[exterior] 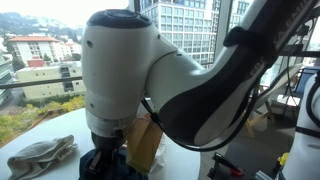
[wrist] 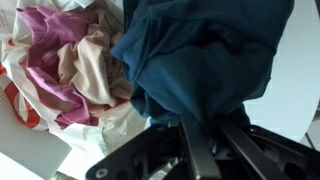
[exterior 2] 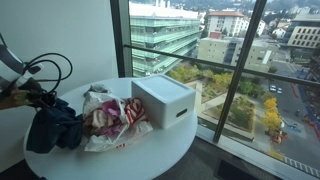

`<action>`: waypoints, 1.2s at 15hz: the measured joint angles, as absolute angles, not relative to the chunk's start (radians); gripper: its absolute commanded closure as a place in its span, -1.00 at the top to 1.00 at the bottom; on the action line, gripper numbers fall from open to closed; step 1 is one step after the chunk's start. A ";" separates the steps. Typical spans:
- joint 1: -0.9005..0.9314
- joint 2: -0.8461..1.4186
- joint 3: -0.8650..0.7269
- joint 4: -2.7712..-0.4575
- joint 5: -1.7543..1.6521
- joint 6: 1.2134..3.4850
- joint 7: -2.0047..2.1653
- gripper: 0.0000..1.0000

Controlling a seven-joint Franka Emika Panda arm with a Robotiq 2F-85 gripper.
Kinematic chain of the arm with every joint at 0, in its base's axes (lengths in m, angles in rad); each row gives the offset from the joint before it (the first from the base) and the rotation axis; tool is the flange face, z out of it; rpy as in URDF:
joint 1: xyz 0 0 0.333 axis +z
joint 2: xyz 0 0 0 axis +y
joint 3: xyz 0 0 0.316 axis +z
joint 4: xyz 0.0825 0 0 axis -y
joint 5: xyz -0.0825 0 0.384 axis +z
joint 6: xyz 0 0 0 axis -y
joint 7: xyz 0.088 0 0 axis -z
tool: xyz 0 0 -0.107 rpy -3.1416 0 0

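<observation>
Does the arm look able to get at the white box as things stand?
Probably not yet: its fingers are shut on the dark blue cloth, and the bag of pink clothes lies between it and the white box. From above the way looks free.

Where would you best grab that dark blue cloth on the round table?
Probably at a bunched fold near its top, coming down from above. The dark blue cloth is limp and crumpled, with no stiff edge, so a gathered ridge gives the fingers something thick to pinch, as they do now.
</observation>
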State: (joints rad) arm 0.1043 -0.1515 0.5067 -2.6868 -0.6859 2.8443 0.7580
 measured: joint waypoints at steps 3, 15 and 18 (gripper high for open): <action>0.051 -0.104 0.537 -2.666 -0.884 2.845 0.924 -0.78; 0.050 0.339 0.522 -2.430 -1.325 2.658 1.275 -0.09; 0.058 0.391 0.520 -2.388 -1.325 2.630 1.275 0.36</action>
State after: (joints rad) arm 0.0577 0.3908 0.5197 -2.3876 -1.3249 2.6295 1.2751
